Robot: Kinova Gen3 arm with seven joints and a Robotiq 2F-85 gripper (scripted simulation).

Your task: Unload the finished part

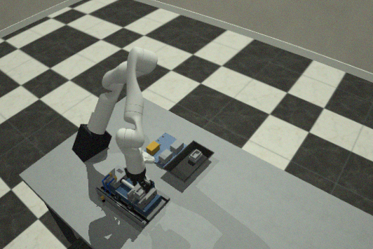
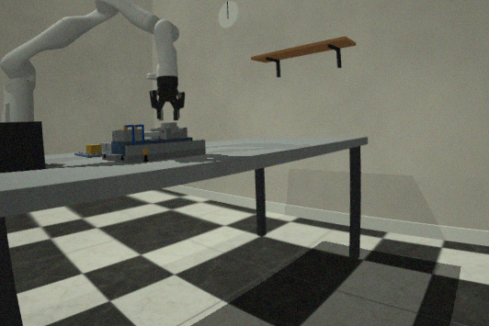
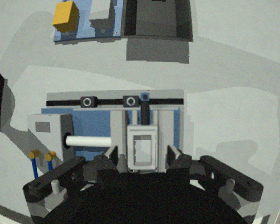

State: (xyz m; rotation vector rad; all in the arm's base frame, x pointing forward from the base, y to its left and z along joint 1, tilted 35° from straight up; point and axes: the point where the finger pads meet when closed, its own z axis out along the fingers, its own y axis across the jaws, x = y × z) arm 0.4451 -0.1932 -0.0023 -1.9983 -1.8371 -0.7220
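The finished part [image 3: 143, 148] [image 1: 134, 193], a grey block with a pocket on top, sits between the jaws of the blue and grey vise. My gripper [image 2: 167, 115] hangs open and empty just above it, pointing straight down; the gap to the block shows in the exterior view. In the wrist view the fingers stand either side of the block.
A blue fixture plate [image 1: 165, 149] beside the tray carries an orange block [image 1: 153, 147] and two grey blocks. The vise has a white handle bar [image 3: 88, 141] and blue posts [image 1: 109, 182]. The arm's black base [image 1: 90, 142] stands at the table's back left.
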